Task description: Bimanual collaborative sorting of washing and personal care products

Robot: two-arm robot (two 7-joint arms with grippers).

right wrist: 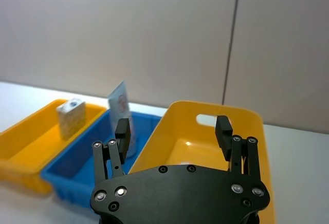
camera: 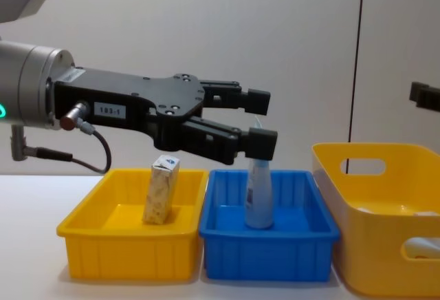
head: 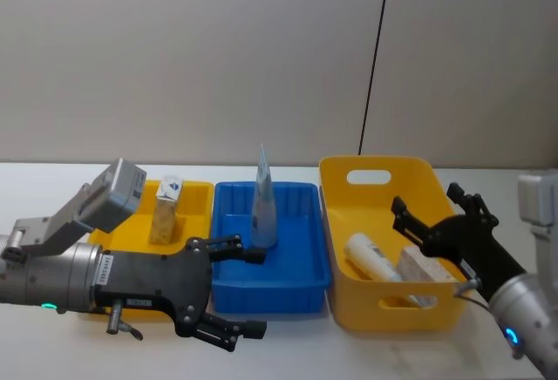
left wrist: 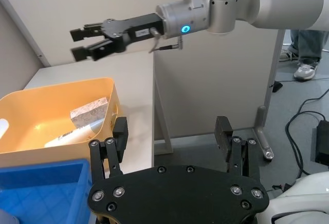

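Observation:
A cream carton (head: 166,210) stands upright in the left yellow bin (head: 196,195). The pale-blue tube (head: 264,201) stands on end in the blue bin (head: 288,288). Another carton (head: 427,267) and a white tube (head: 375,258) lie in the tall yellow basket (head: 336,179) on the right. My left gripper (head: 253,293) is open and holds nothing, hovering over the blue bin's front; from the chest its tips (camera: 260,120) are just above the tube (camera: 259,197). The right gripper (head: 427,201) is open and holds nothing above the basket.
The three bins stand side by side on a white table (head: 288,354), with a plain wall close behind. A bare strip of table runs along the front. In the left wrist view the table's right edge (left wrist: 153,106) drops to the floor just past the basket.

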